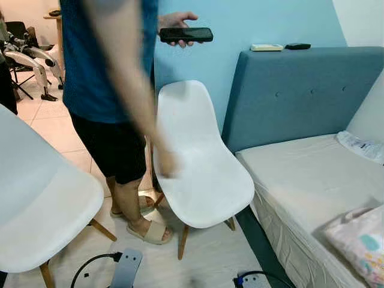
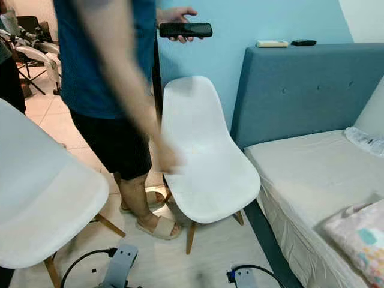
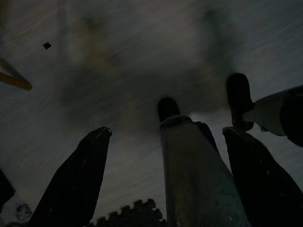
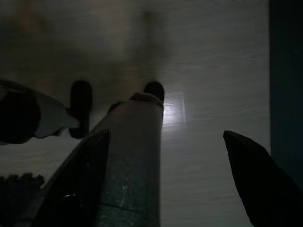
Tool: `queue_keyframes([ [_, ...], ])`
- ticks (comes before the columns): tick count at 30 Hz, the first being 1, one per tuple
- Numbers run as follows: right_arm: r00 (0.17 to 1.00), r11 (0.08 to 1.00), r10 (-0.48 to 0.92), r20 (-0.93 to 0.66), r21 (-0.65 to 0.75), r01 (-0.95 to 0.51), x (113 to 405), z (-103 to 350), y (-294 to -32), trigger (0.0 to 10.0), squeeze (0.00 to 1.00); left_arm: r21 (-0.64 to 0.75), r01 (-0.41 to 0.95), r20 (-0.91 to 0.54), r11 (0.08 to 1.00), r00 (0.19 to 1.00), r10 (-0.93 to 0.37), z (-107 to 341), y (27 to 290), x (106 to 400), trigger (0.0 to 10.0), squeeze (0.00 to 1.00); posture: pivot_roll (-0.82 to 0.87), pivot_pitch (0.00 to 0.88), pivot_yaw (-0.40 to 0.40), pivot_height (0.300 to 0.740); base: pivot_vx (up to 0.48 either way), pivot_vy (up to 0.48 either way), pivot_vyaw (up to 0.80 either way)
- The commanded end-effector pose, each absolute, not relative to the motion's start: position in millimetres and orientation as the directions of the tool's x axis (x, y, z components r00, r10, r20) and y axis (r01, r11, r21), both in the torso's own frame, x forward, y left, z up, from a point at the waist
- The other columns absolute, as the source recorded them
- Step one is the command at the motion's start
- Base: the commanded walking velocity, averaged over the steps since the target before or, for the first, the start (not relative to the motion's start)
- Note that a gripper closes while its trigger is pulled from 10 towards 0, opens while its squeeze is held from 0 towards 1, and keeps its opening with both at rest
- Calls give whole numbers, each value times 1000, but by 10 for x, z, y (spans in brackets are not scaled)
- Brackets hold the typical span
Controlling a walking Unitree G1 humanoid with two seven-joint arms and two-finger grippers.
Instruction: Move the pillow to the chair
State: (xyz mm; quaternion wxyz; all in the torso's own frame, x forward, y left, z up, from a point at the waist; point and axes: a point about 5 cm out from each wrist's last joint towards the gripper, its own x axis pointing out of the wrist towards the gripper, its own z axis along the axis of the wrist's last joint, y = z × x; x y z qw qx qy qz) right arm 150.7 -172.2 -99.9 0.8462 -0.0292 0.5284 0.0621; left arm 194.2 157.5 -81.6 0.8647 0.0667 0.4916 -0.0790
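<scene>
1. The pillow [image 1: 359,243], pale with pink and teal print, is seen lying on the bed [image 1: 312,180] at its near right edge, well apart from the chair
2. A white shell chair [image 1: 201,159] on wooden legs is placed just beside the bed, on its left, with its back toward the blue wall
3. Above the seat of that chair is the blurred hand [image 1: 167,162] of a person [image 1: 111,78] in a blue shirt, black shorts and beige sandals, who stands to its left; a black phone [image 1: 186,34] is held flat in the person's other hand
4. A second white chair [image 1: 42,198] is seen at the near left
5. Two small flat objects, one pale and one dark, are found on top of the grey-blue headboard [image 1: 300,90]
6. The left gripper [image 3: 165,175] is shown hanging over the dim floor in the left wrist view, its black fingers [image 3: 75,179] held wide apart with nothing between them
7. The right gripper [image 4: 165,177] is likewise pointed down at the pale floor in the right wrist view, its fingers [image 4: 260,175] spread apart and nothing gripped
</scene>
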Motion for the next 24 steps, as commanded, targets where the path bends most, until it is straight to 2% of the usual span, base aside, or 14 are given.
queue_keyframes([
  [1,424,987,70,-903,2,-160,1462,-1015,-1734,10000,0,39,212,-867,976,494,-72,-840,1562,1898,10000,0,27,0,-33,740,0,0,0],
  [24,394,950,83,-915,-47,-309,1273,-1076,-1710,10000,0,32,213,-876,977,476,-75,-927,1551,1709,10000,0,34,0,-33,740,0,0,0],
])
